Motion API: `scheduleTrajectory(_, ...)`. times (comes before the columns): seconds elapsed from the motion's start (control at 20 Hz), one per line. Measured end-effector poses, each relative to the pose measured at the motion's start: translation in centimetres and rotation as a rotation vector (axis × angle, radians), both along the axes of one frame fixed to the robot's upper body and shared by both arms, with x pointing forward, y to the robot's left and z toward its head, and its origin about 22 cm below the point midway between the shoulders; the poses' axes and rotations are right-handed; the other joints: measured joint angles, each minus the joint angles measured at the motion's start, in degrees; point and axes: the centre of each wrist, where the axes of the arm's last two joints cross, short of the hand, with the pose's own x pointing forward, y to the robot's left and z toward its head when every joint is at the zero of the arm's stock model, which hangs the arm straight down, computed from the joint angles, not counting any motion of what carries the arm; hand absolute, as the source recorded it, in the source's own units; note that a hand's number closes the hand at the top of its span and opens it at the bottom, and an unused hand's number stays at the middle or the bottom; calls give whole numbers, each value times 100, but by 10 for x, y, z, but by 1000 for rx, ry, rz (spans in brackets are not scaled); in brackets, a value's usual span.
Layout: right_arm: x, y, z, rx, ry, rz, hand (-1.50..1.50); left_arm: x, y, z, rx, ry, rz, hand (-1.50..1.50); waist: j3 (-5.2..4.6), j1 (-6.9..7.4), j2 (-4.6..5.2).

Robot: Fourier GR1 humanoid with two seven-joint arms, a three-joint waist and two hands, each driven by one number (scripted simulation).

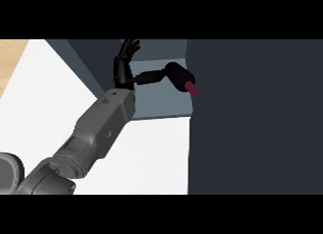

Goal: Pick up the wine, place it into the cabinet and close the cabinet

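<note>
I'm looking down on what reads as a home kitchen. A white counter (157, 155) fills the lower middle of my view, with a strip of light wood flooring (3, 68) along its left side. Dark slate cabinet (258, 114) panels rise at the right, and 1 open compartment (160, 103) shows a paler grey interior.

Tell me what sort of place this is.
Probably a kitchen: a white counter, a dark cabinet with its inside open, and a wine bottle lying inside beside the robot's hand.
</note>
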Motion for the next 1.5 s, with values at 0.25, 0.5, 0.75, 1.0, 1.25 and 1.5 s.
scheduleTrajectory(0.25,0,1,0,1,-4,4,-150,-3,4,-8,38,17,19,-150,-2,-44,22)
scheduleTrajectory(0.5,1,1,1,-2,-8,6,-150,-6,5,-12,28,-4,35,-150,-4,-50,25)
scheduleTrajectory(0.75,1,2,-1,-2,-9,13,-150,-6,5,-12,20,-24,33,-150,-4,-53,28)
scheduleTrajectory(1.0,1,4,1,9,-11,17,-150,-6,5,-12,3,-44,-6,-150,-4,-56,28)
scheduleTrajectory(1.25,3,5,5,0,-14,19,-150,-7,5,-13,6,-72,-68,-150,-10,-37,29)
scheduleTrajectory(1.5,3,7,6,3,-7,26,-150,-8,6,-16,-10,-76,-109,-150,-9,-47,14)
